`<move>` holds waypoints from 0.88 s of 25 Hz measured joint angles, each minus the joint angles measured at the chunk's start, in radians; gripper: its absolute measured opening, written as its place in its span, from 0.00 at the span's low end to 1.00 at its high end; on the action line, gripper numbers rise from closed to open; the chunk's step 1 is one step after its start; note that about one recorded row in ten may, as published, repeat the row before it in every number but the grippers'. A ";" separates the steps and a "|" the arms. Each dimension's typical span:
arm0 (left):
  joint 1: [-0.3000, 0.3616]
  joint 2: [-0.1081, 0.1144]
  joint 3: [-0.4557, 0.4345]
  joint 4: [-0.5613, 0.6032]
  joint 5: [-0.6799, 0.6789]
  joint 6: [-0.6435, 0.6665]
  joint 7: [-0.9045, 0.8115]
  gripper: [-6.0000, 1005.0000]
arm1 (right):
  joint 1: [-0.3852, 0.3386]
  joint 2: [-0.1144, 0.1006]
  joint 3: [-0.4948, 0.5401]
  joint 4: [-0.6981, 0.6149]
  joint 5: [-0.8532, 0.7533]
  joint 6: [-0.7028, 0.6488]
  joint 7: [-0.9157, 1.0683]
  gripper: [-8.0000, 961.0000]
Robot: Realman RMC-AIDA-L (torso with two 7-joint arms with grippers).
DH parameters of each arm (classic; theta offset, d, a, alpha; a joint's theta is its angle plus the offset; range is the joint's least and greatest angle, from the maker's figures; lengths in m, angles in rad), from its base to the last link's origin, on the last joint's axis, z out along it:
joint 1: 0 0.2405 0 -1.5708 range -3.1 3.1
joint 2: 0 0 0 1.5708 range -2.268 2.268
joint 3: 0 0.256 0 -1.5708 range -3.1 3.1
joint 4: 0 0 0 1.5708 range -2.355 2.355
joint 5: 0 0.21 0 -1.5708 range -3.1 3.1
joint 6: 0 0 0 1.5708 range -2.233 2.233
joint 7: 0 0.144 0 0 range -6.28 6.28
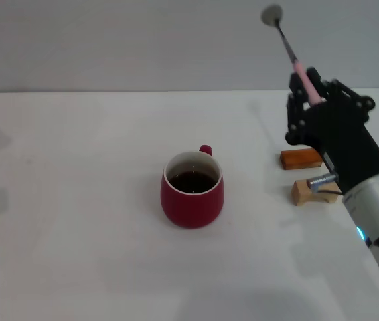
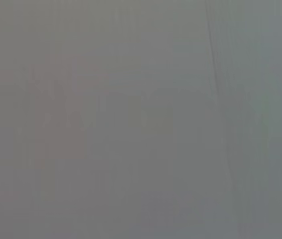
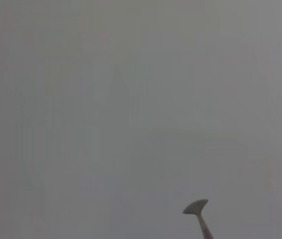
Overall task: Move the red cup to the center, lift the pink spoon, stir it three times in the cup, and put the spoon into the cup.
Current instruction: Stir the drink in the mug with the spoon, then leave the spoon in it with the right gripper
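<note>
At upper right, the right gripper (image 1: 312, 90) is pinching the pink spoon (image 1: 301, 72), bowl up, ready for the red cup (image 1: 192, 190) at center

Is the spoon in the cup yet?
No. The right tool holds the pink spoon up in the air, away from the red cup.

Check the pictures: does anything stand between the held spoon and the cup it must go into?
Nothing visible does. The right gripper holds the spoon raised, bowl up, to the right of the cup. The table between them is bare; the two wooden blocks lie under the gripper.
</note>
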 joint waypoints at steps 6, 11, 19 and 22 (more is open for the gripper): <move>0.000 -0.003 -0.005 0.000 0.000 0.002 0.000 0.00 | -0.059 -0.001 0.128 0.114 -0.120 0.249 -0.001 0.17; 0.001 -0.004 -0.005 0.000 0.000 0.003 0.000 0.00 | -0.125 0.007 0.253 0.228 -0.181 0.508 -0.010 0.17; 0.002 -0.004 -0.010 0.000 0.000 -0.001 0.000 0.00 | -0.191 0.030 0.408 0.379 -0.295 0.855 -0.013 0.17; 0.002 -0.004 -0.017 0.000 0.001 -0.001 0.000 0.00 | -0.197 0.032 0.458 0.426 -0.321 0.963 -0.017 0.17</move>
